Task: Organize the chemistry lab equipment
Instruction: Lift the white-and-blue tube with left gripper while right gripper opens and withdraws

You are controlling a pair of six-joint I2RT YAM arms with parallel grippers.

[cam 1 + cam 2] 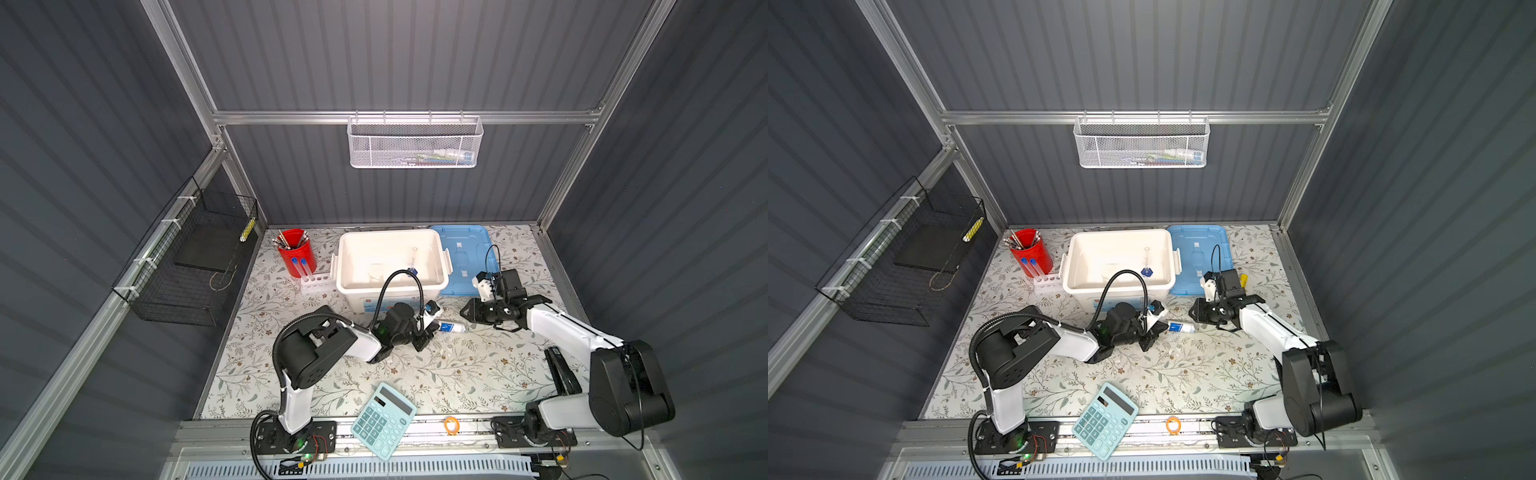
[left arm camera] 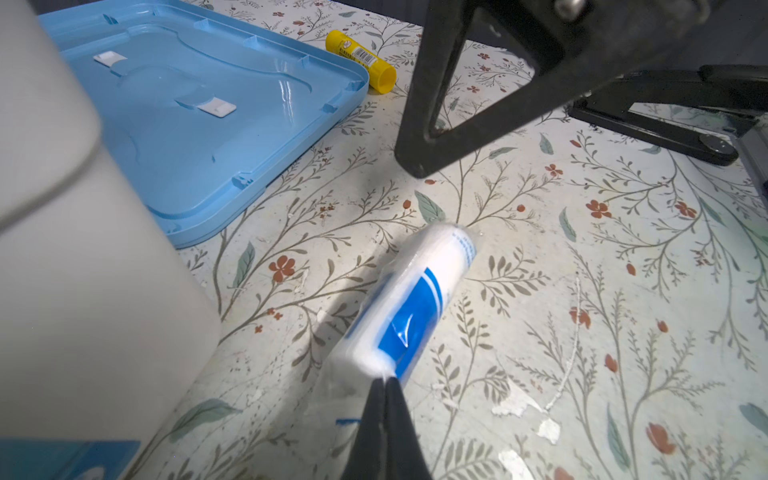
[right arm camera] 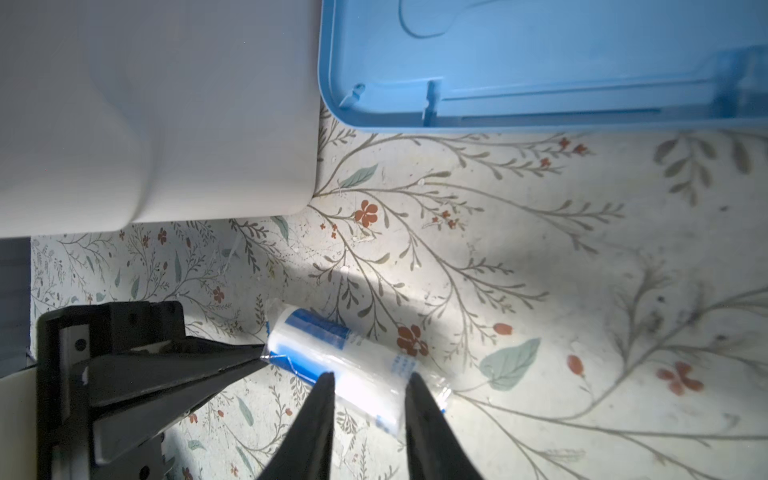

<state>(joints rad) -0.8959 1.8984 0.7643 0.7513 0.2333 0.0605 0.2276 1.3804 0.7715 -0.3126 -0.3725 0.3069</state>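
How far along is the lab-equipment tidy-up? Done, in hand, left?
Done: slim cylinder and a clear beaker sit in the white bin; two blue-capped test tubes stand in their rack. In hand: left gripper pinches one end of the blue-white labelled roll lying on the table; right gripper open near it. Left: that roll, small clear pieces on the table.

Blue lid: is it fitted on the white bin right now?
No, the blue lid lies flat beside the white bin, whose top is open.
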